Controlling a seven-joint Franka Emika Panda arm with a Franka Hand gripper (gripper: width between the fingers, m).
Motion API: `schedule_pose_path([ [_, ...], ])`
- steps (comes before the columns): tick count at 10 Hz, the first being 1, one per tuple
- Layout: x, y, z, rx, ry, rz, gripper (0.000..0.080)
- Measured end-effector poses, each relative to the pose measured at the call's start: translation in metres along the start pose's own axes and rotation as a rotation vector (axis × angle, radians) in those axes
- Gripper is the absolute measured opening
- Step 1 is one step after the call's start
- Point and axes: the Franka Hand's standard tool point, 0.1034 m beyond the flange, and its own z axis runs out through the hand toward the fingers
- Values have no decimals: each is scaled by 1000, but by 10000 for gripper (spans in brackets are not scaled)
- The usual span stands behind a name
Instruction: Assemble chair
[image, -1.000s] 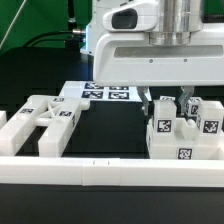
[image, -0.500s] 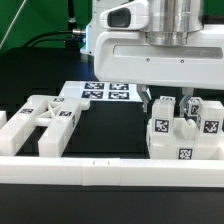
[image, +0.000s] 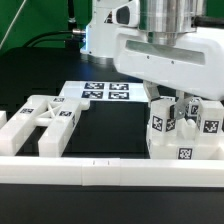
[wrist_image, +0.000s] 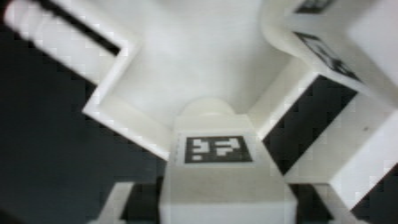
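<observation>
A black table (image: 110, 135) fills the scene, with dark lab clutter behind it and a long white border rail (image: 100, 172) along the lower edge of the exterior view. Your Panda's gripper (image: 168, 103) hangs nearly straight down over the chair parts at the exterior view's right, its jaws closed on a tagged leg bar (image: 158, 125), which has turned with it. Just below and beside it sits the slotted seat block (image: 185, 152), with another tagged upright piece (image: 208, 122) at the far right. The X-braced frame (image: 45, 115) lies flat at the exterior view's left, well apart from the gripper. Between the two groups, farther back, lies the marker board (image: 105, 92). In your wrist view, the leg bar (wrist_image: 214, 150) shows its square tag, with white chair pieces around it against the black surface.
</observation>
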Motion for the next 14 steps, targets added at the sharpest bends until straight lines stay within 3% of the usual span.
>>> schedule_pose_path([
  [1, 0, 0, 0, -18, -14, 98, 287],
  [3, 1, 0, 0, -15, -12, 88, 287],
  [4, 1, 0, 0, -14, -12, 42, 375],
  [5, 4, 1, 0, -13, -11, 5, 527],
  [6, 4, 1, 0, -12, -11, -35, 612],
  [7, 5, 0, -1, -12, -10, -156, 640],
  [9, 6, 1, -1, -12, -10, -433, 648],
  [14, 6, 2, 0, -11, -13, -789, 649],
])
